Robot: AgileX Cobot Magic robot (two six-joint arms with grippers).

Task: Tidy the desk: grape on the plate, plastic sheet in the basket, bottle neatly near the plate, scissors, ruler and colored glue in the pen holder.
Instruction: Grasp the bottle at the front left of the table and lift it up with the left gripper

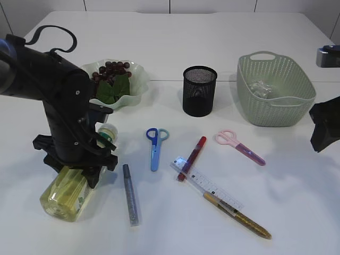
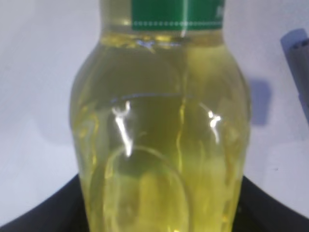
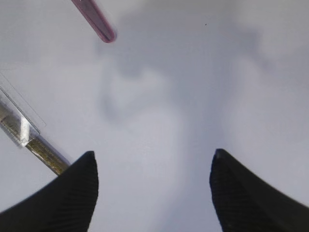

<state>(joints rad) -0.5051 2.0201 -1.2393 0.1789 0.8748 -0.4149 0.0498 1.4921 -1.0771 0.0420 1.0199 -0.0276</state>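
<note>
The bottle (image 1: pixel 64 194) of yellow liquid lies on its side at the front left, its white cap pointing toward the plate (image 1: pixel 139 79). My left gripper (image 1: pixel 79 170) is down over its middle, and in the left wrist view the bottle (image 2: pixel 159 121) fills the gap between the jaws of that gripper (image 2: pixel 159 193). Grapes (image 1: pixel 111 69) lie on the plate. A plastic sheet (image 1: pixel 261 87) sits in the basket (image 1: pixel 276 114). Blue scissors (image 1: pixel 155 146), pink scissors (image 1: pixel 239 144), the ruler (image 1: pixel 207 186) and red (image 1: pixel 192 158), silver (image 1: pixel 130 194) and gold (image 1: pixel 239 217) glue pens lie loose. My right gripper (image 1: pixel 324 125) hangs open at the right edge.
The black mesh pen holder (image 1: pixel 199 90) stands between plate and basket. Under my right gripper (image 3: pixel 153 159) is bare white table, with the pink scissors' tip (image 3: pixel 94 19), the ruler's end (image 3: pixel 17 121) and the gold glue pen (image 3: pixel 43 152) off to its left.
</note>
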